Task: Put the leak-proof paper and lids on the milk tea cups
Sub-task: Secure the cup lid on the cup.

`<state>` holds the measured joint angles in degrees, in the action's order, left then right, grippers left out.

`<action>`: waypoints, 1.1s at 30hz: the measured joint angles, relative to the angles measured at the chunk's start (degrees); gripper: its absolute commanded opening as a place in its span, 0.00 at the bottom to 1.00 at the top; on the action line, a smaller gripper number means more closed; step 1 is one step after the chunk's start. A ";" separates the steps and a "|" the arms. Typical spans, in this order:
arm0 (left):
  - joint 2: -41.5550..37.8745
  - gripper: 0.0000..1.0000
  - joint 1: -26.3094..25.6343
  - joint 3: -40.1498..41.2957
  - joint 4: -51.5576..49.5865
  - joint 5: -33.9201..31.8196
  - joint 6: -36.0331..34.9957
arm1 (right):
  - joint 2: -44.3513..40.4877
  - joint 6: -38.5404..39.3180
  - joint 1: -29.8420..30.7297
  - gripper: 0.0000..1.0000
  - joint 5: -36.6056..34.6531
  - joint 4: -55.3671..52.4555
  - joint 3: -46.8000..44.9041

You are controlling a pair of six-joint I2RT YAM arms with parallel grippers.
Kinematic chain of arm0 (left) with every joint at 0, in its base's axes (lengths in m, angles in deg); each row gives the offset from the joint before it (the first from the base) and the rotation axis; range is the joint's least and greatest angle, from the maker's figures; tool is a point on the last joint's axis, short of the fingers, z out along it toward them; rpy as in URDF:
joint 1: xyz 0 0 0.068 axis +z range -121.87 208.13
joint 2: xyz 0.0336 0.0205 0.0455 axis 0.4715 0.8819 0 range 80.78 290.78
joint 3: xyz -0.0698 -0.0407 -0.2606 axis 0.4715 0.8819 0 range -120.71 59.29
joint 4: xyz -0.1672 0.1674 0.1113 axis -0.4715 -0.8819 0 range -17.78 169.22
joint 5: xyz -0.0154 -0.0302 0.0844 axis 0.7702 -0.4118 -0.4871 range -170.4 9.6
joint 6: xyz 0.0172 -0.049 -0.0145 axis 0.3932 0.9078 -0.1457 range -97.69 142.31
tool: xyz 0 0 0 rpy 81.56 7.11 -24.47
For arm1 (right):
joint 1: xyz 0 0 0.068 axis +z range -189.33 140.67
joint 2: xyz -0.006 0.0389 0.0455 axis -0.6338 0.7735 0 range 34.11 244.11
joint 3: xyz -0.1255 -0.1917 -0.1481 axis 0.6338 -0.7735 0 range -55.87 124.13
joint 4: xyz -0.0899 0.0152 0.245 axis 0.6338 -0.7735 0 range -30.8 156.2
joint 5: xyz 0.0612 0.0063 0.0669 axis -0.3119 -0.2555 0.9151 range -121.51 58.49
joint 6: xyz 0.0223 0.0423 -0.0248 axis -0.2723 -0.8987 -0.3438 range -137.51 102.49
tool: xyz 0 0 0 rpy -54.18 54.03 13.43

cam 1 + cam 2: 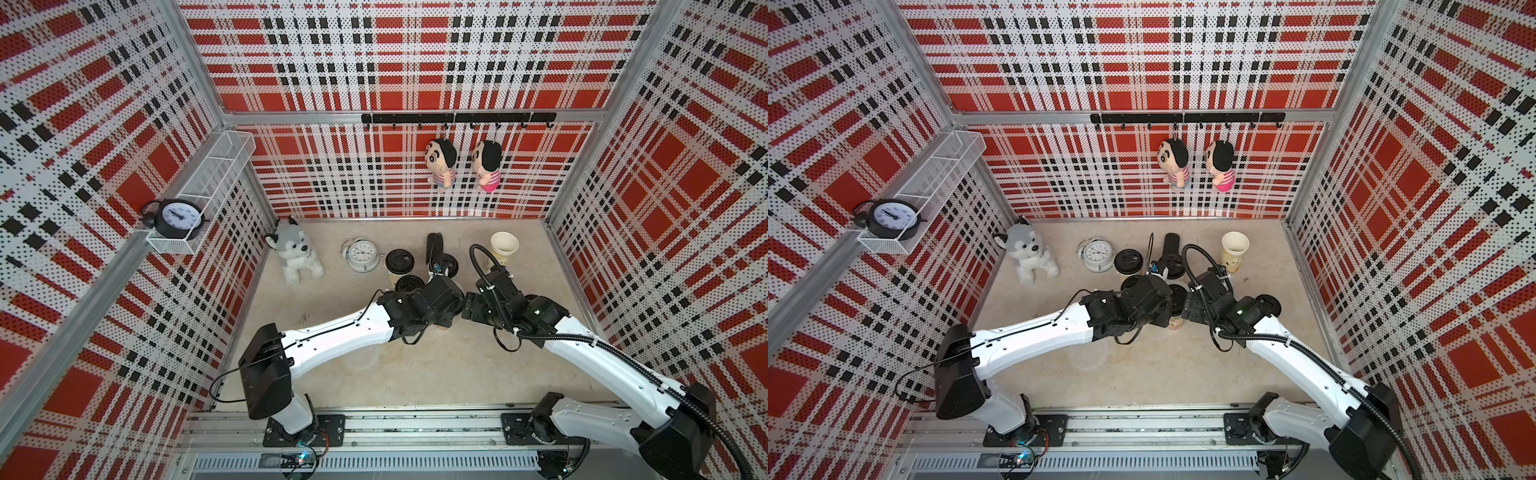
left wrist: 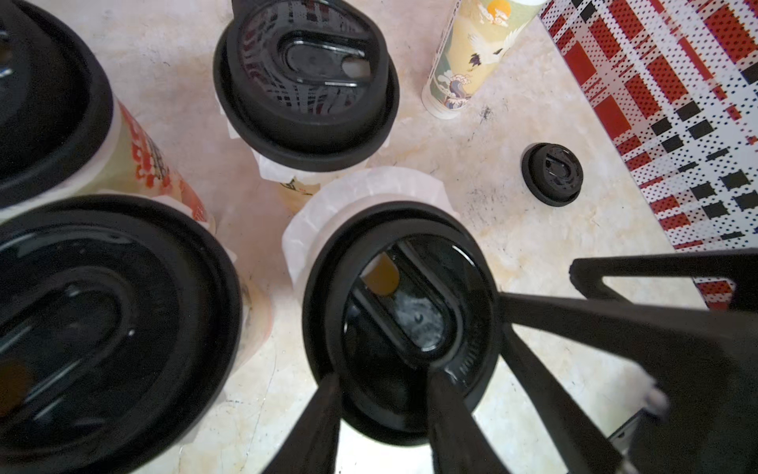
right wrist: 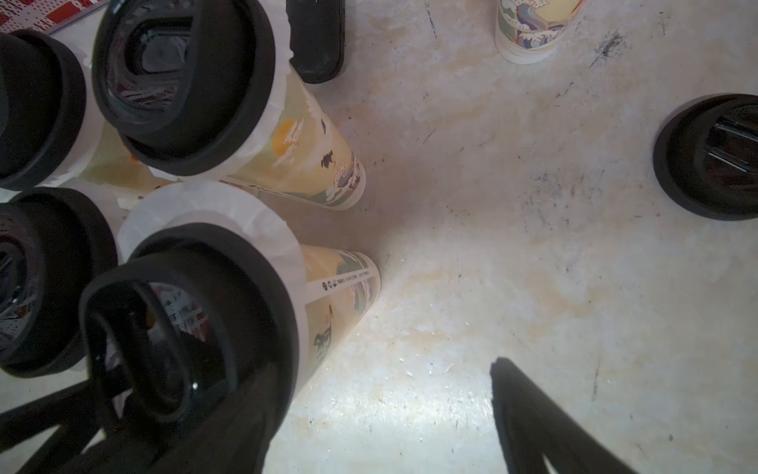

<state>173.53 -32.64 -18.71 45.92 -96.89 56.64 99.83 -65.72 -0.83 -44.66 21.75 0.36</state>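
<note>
We see left gripper (image 2: 381, 381) half-closed astride near rim of round black plastic lid (image 2: 402, 320), can't tell if gripping, translucent white scalloped leak-proof paper sheet (image 2: 369, 193) pinned under lid on tall white printed paper cup (image 3: 340, 287), edge poking out, right gripper (image 3: 381, 369) spread wide, one finger at lid's rim, beige table (image 3: 533, 266) with a loose black lid toward red plaid wall (image 2: 676, 123), uncapped paper cup (image 1: 504, 247) well apart at back.

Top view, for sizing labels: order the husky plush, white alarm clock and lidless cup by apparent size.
1. husky plush
2. white alarm clock and lidless cup: these look nearly alike, so I won't rank them.
</note>
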 measured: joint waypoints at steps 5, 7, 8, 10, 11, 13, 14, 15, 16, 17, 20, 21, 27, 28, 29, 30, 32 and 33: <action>1.14 0.39 0.83 -1.92 -1.51 0.92 -1.27 | 0.98 1.86 -1.07 0.85 0.94 -1.20 1.70; 1.62 0.39 1.18 -2.47 -1.66 1.05 -1.62 | 1.20 2.95 -1.51 0.85 1.64 -2.19 2.67; 1.92 0.39 1.44 -2.89 -1.66 1.07 -1.84 | 1.25 3.65 -1.68 0.85 2.10 -2.67 3.28; 2.47 0.39 1.97 -3.37 -1.40 1.38 -2.25 | 1.27 4.44 -2.01 0.86 3.23 -2.97 4.70; 2.78 0.38 2.10 -3.69 -1.29 1.66 -2.51 | 1.27 5.07 -2.32 0.86 4.26 -2.73 5.84; 3.30 0.38 2.10 -4.37 -1.09 2.32 -2.97 | 1.27 6.36 -2.80 0.86 5.84 -1.75 8.15; 3.58 0.39 2.12 -4.79 -1.18 2.45 -3.21 | 1.27 6.93 -3.13 0.86 6.62 -1.18 9.35; 3.80 0.39 2.16 -5.07 -1.22 2.58 -3.43 | 1.27 7.39 -3.48 0.86 7.10 -0.76 10.32; 4.04 0.39 2.23 -5.42 -1.36 2.60 -3.65 | 1.25 7.98 -3.98 0.86 7.61 -0.26 11.32; 4.26 0.39 2.29 -5.88 -1.75 2.67 -3.85 | 1.25 8.50 -4.55 0.86 7.96 -0.02 12.33; 5.14 0.40 2.36 -7.52 -3.15 2.84 -4.22 | 1.25 9.81 -5.92 0.87 8.72 0.33 14.14; 5.40 0.41 2.36 -8.07 -3.67 2.86 -4.33 | 1.22 10.05 -6.25 0.87 8.98 0.39 14.38; 6.40 0.46 2.36 -10.82 -7.76 2.82 -4.83 | 1.01 11.32 -8.37 0.88 10.23 0.57 14.23; 6.49 0.47 2.36 -11.28 -8.63 2.75 -4.85 | 0.85 11.37 -8.68 0.88 10.43 0.57 14.01; 6.60 0.47 2.36 -11.69 -9.22 2.73 -4.87 | 0.68 11.39 -8.90 0.88 10.58 0.57 13.77; 6.78 0.48 2.36 -12.24 -9.88 2.69 -4.90 | 0.39 11.43 -9.16 0.88 10.75 0.55 13.44; 7.17 0.48 2.36 -13.51 -11.13 2.56 -5.11 | -0.04 11.52 -9.62 0.88 10.97 0.52 13.00; 7.48 0.48 2.36 -14.36 -11.72 2.47 -5.27 | -0.26 11.56 -9.84 0.88 11.04 0.52 12.87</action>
<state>181.00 -30.28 -33.07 34.20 -94.42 51.37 99.56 -54.16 -10.66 -33.62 22.28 13.24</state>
